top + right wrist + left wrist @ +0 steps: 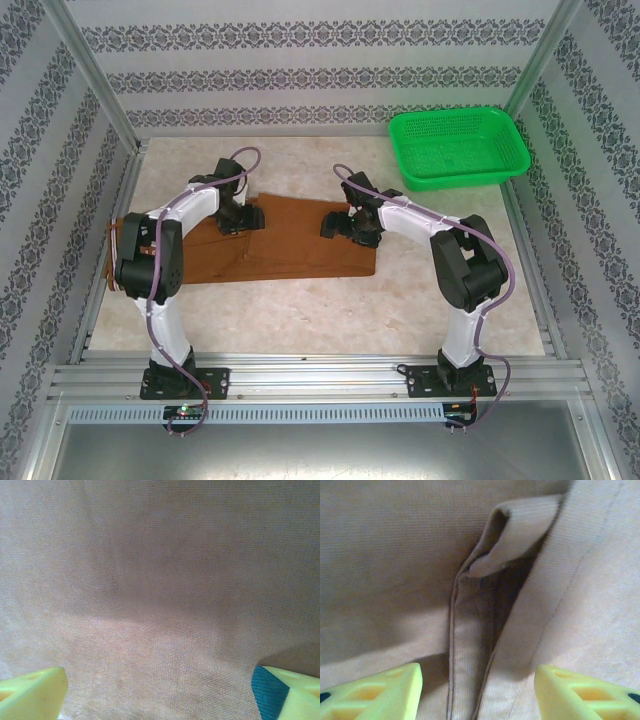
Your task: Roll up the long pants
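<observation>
The left hand (238,214) hangs released over a raised fold (510,535) in the long pants (300,248), which lie spread flat across the table (330,310). The right hand (342,226) gapes, empty, over smooth cloth. Pinching unevenly would likely skew the roll, and that fold could snag.

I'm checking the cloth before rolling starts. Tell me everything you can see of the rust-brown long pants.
The rust-brown soft cloth long pants lie flat and unrolled across the pale table, their left end under the left arm. Close up, the weave is fine, with a stitched seam and a small folded flap. The left tool and right tool hang over them, jaws open.
</observation>
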Available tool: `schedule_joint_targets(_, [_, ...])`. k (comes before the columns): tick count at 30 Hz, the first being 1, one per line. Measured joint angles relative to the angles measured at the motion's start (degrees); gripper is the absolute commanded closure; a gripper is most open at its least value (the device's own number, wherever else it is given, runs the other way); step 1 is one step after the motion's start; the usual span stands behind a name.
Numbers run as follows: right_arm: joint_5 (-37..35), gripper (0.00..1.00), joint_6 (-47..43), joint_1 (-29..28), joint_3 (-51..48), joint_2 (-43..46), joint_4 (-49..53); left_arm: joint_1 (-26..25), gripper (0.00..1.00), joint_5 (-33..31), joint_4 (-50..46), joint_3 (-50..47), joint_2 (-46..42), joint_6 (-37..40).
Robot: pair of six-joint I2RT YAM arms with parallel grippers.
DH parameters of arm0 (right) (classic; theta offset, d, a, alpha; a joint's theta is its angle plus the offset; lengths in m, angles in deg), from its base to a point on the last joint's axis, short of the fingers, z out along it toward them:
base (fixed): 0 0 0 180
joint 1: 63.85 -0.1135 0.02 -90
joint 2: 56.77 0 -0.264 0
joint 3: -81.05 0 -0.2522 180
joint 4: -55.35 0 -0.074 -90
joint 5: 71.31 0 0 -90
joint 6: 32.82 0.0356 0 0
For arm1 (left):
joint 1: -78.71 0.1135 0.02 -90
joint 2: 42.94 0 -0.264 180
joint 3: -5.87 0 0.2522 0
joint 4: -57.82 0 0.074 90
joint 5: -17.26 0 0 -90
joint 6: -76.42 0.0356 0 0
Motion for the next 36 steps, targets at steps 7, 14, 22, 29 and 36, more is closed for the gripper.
schedule_joint_targets(7, [0.0,0.04,0.0,0.0,0.0,0.0,0.07,0.68,0.64,6.21,0.9,-0.61,2.93,-0.2])
schedule_joint_targets(14, [-0.44,0.04,0.02,0.02,0.09,0.0,0.72,1.05,1.0,8.63,1.81,-1.36,2.82,-0.76])
schedule_joint_targets(22, [-2.12,0.04,-0.48,1.77,0.26,1.25,1.46,3.96,1.0,7.63,-1.44,-1.36,-8.46,-3.06])
schedule_joint_targets(29, [-2.49,0.04,-1.51,5.25,0.52,2.16,1.49,9.84,0.83,4.66,-8.0,6.25,-15.74,-2.8])
schedule_joint_targets(36, [-1.79,0.04,-1.55,4.59,1.2,1.55,1.31,10.64,0.8,4.28,-9.33,3.96,-14.51,-2.8])
